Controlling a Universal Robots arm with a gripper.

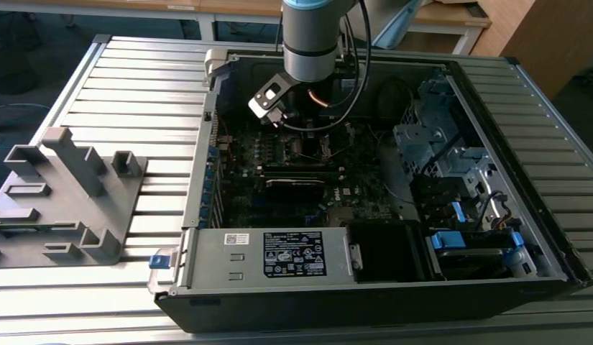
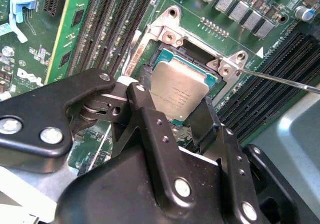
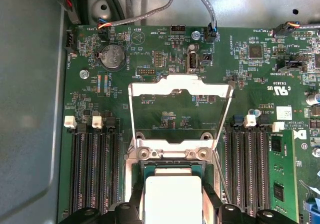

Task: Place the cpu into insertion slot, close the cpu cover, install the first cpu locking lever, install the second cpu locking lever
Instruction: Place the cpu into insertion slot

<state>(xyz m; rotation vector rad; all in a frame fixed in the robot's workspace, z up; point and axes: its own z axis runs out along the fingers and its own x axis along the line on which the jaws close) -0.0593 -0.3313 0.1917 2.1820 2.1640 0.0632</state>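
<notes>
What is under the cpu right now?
The gripper holds the cpu over the insertion slot, whose silver frame shows around it. The cpu hides the slot's contact bed, so whether it is seated cannot be told. The cpu cover stands open.

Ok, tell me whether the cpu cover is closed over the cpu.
No: in the first wrist view the cpu cover stands swung up, board showing through its window, the cpu uncovered.
</notes>
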